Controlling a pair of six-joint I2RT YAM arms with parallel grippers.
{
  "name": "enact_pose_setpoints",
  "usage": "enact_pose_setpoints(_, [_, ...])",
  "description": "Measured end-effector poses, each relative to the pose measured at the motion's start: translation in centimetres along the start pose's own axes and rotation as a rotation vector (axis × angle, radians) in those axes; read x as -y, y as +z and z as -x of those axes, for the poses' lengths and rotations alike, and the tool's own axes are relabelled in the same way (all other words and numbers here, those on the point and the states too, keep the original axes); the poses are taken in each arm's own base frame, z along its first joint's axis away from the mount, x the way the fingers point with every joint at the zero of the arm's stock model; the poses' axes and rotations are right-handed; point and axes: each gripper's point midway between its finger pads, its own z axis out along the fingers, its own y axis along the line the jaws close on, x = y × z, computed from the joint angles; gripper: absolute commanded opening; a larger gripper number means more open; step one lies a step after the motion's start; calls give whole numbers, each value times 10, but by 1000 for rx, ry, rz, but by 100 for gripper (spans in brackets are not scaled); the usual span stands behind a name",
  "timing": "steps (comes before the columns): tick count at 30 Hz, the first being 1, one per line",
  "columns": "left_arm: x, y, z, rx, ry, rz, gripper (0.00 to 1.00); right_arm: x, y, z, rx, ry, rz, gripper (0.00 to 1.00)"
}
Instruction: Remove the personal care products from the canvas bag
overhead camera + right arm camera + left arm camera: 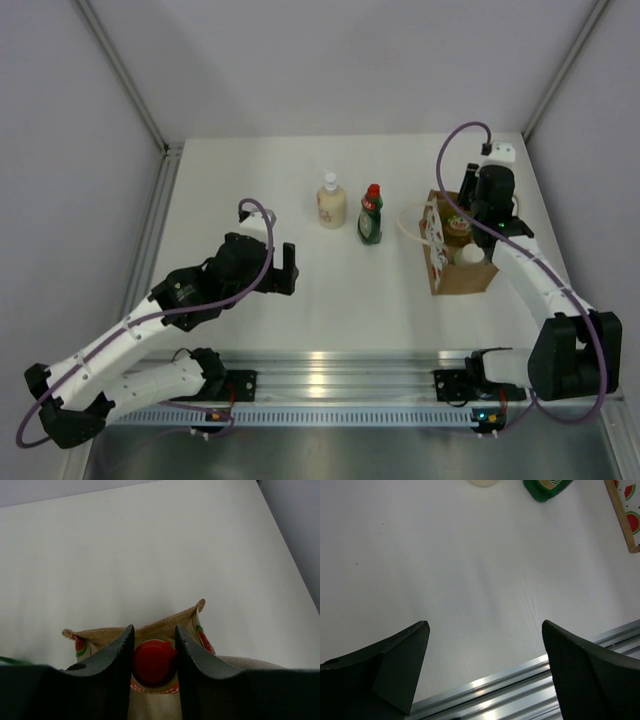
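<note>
The brown canvas bag (462,275) stands upright at the right, its white printed side panel facing left. Inside it I see a yellow bottle (458,228) and a white-capped grey-beige bottle (470,256). My right gripper (470,207) reaches down into the bag mouth. In the right wrist view its gripper (154,632) is shut on the yellow bottle's red cap (152,661), with the bag's rim (165,626) behind. The cream bottle (331,203) and the dark green bottle (370,217) stand on the table left of the bag. My left gripper (284,268) is open and empty above bare table.
In the left wrist view the open gripper (485,625) hovers near the aluminium rail (520,690) at the table's front edge. The cream bottle's base (483,482), the green bottle's base (547,487) and the bag's side (625,515) show at the top.
</note>
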Motion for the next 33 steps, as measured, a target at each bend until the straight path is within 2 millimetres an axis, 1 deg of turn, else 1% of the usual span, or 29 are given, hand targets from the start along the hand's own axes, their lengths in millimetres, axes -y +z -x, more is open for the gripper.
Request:
enact_pose_setpoints(4, [-12,-4,5,20,18,58,98,-3,-12,20,22,-6,15,0])
enact_pose_setpoints(8, [-27,-10,10,58,19,118,98,-9,-28,51,66,-13,38,0])
enact_pose_setpoints(11, [-34,-15,15,93,9,146,98,-16,-42,77,100,-19,61,0])
enact_pose_setpoints(15, [-41,-17,17,112,1,179,98,-26,-58,108,134,-35,93,0])
enact_pose_setpoints(18, [-44,-16,16,116,-3,199,98,-38,-74,130,155,-52,128,0])
enact_pose_setpoints(21, [-48,-18,17,125,-9,216,98,-54,-93,150,179,-68,174,0])
enact_pose_setpoints(25, [-53,-20,20,141,-23,237,98,-83,-112,168,202,-89,241,0])
enact_pose_setpoints(31, [-63,-20,23,152,-42,275,98,-132,-130,172,194,-126,336,0])
enact_pose_setpoints(33, [-67,-20,24,154,-50,289,98,-152,-135,171,186,-143,372,0])
